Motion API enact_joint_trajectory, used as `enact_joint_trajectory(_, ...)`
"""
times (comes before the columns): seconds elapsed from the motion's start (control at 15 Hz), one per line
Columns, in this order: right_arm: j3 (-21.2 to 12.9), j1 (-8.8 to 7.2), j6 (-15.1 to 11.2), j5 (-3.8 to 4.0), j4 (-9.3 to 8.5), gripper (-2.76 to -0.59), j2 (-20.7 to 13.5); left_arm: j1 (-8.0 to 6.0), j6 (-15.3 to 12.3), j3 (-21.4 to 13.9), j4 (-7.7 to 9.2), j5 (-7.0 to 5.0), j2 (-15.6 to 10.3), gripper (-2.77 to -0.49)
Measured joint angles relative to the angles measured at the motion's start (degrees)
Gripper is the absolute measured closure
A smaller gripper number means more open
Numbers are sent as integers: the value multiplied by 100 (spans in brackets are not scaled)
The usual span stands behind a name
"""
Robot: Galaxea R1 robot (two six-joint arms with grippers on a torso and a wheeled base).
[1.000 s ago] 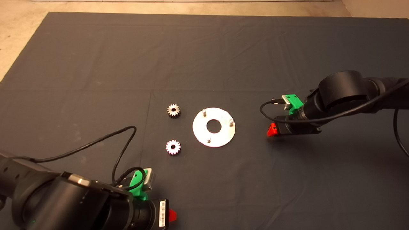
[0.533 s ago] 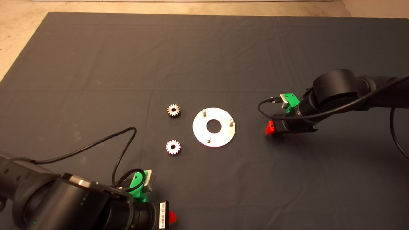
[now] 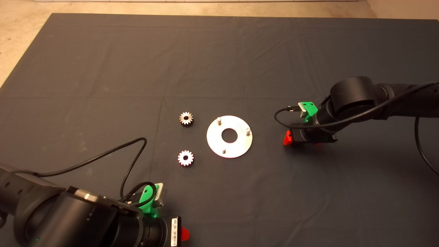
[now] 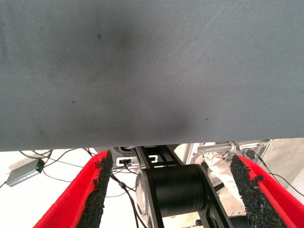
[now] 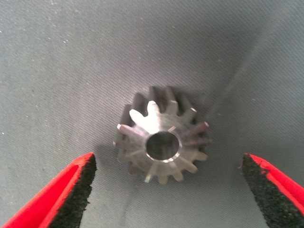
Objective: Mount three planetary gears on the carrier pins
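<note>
Right gripper (image 5: 166, 190) was held wide apart over 1 small silvery toothed metal gear (image 5: 163, 135) just right of the disc; left gripper (image 4: 173, 190) was parked wide at the near-left corner.

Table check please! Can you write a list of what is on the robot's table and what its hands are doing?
Surface: dark mat, creased.
Job's things: two gears lie flat beside the disc; its three pins are bare. A third gear lies between the right fingers.
Clutter: nothing seen.
Grippers: right gripper open, low over its gear; left gripper open, parked at the mat's near edge.
Cables: black, looping from each wrist.
Surroundings: pale floor.
</note>
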State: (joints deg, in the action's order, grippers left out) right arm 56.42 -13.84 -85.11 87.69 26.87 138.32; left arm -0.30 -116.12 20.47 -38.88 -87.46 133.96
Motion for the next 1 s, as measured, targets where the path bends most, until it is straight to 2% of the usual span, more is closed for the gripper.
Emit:
enact_joint_trajectory(0.2, 91, 1, 2, -2, 22, -210, 42, 14, 1, 0, 0, 0, -1, -175)
enact_joint_trajectory(0.27, 121, 1, 1, -4, 35, -200, 46, 33, 1, 0, 2, 2, 0, -175)
enact_joint_trajectory(0.4, 179, 1, 9, 2, 61, -195, 63, 46, 0, 0, 2, 0, 0, -175)
enact_joint_trajectory(0.47, 210, 3, 24, -2, 69, -186, 93, 49, 2, 0, 2, 5, 0, -175)
enact_joint_trajectory(0.6, 267, 1, 67, -3, 80, -186, 135, 68, 0, 0, 2, 3, -1, -175)
enact_joint_trajectory(1.0, 364, 2, 88, -3, 144, -149, 164, 77, 0, 0, 2, 2, -1, -175)
